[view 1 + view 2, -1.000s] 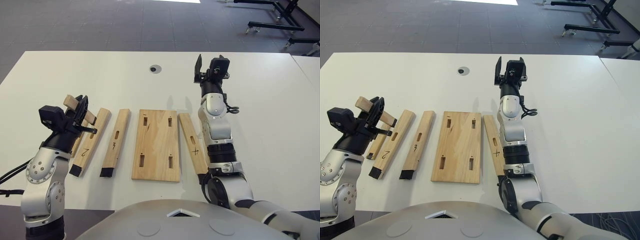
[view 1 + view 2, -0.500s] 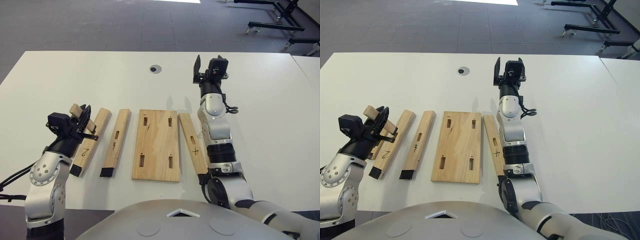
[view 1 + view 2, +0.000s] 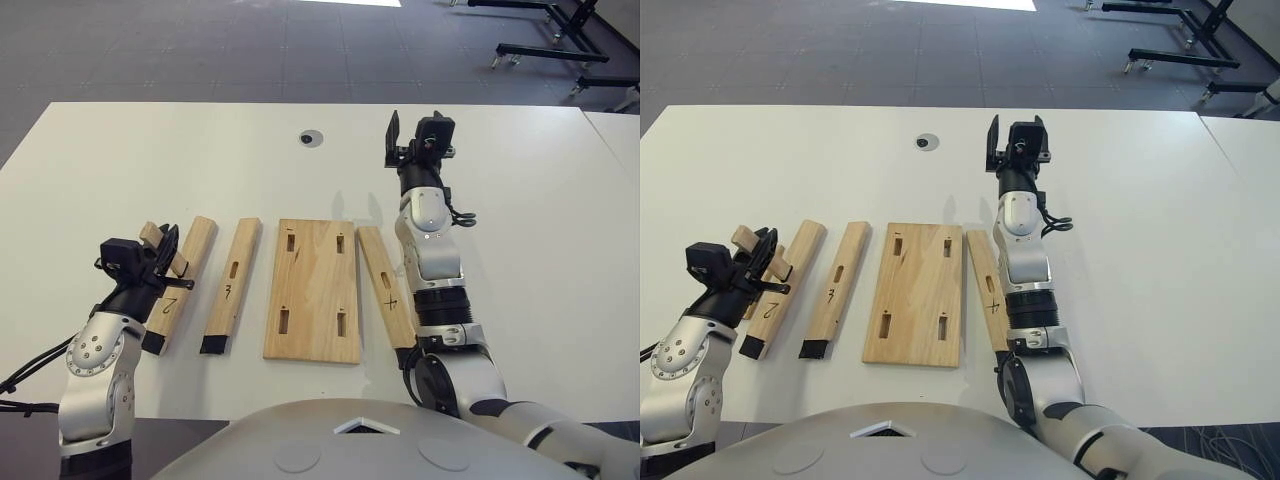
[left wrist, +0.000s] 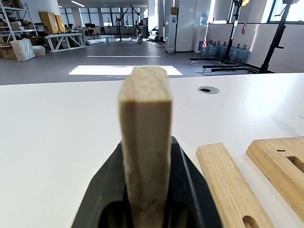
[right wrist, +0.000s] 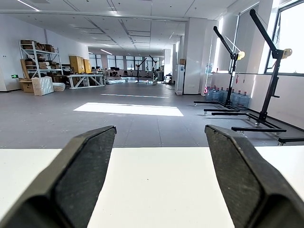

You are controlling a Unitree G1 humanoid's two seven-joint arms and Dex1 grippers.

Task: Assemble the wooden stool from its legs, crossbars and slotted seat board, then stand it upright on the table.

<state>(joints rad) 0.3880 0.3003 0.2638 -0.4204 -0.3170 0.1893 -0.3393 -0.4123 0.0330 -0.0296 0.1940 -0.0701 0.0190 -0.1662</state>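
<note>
Now, left gripper (image 3: pixel 160 256): fingers clamped on a short crossbar (image 4: pixel 145 142), at 9 o'clock of the seat board (image 3: pixel 312 290).
Right gripper (image 3: pixel 416 140): fingers wide apart (gripping nothing), at 1 o'clock of the board.

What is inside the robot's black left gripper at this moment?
A short pale wooden bar is clamped in the left gripper. Its ends stick out; the gripped middle is covered by the fingers.
</note>
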